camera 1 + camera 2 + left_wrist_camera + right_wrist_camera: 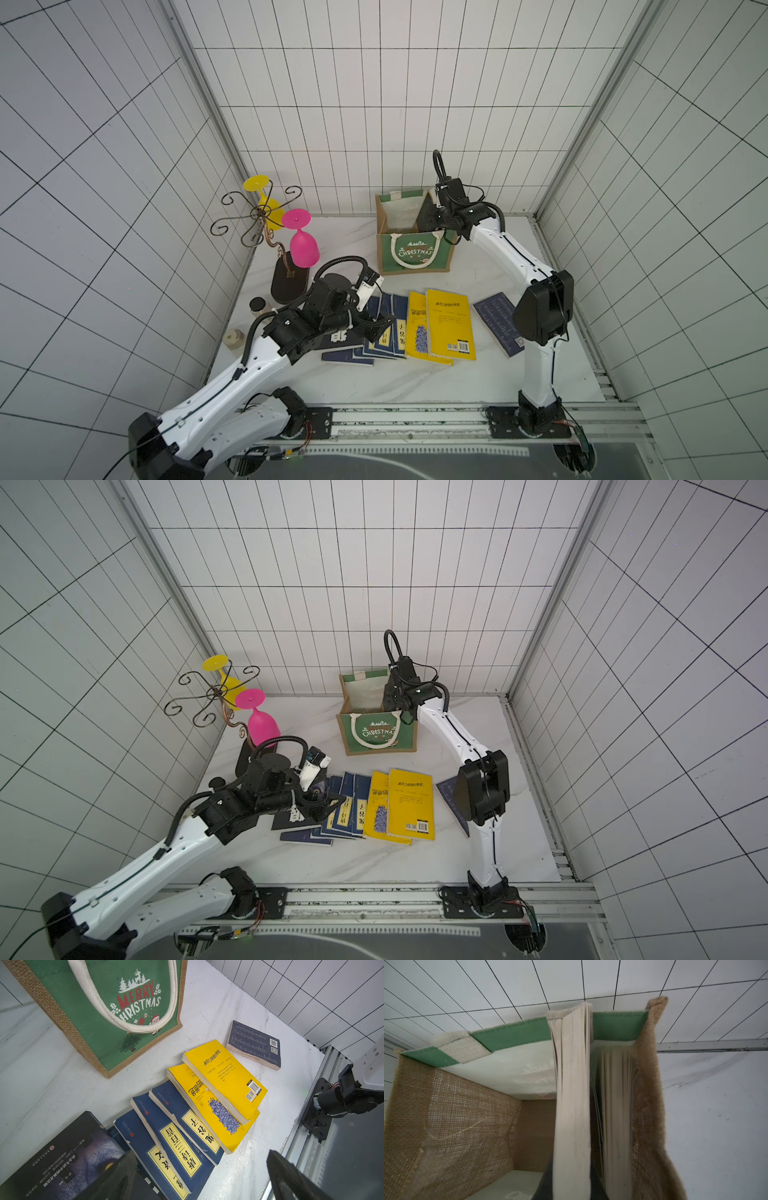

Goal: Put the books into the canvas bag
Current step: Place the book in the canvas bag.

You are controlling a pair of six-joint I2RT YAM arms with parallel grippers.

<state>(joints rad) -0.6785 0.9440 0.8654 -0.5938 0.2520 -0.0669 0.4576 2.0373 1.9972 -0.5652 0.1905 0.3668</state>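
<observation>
The white marbled counter point(415, 386) carries everything. At its 12 o'clock edge stands the boxy tan jute canvas bag point(415, 259), upright and open-mouthed. It has a green front panel printed "MERRY CHRISTMAS", a white rope handle hanging down that panel and a pale lining.

At 6 o'clock from the bag, in both top views, thin paperback books lie flat in an overlapping row. Two bright yellow books point(451, 324) lie toward 3 o'clock, with navy blue books with yellow title labels point(180, 1142) beside them. A black book with white characters point(62, 1157) lies at the 9 o'clock end. A lone navy book point(496, 322) lies apart, at 3 o'clock from the yellow pair.

The right tool point(571, 1188) is at the bag's mouth on its 3 o'clock side, clenched on a book held on edge point(571, 1095) with its cream page edges showing. A second book point(616, 1105) stands between that one and the jute side wall. The left tool point(203, 1184) hangs over the navy books, its jaws released wide and holding nothing.
</observation>
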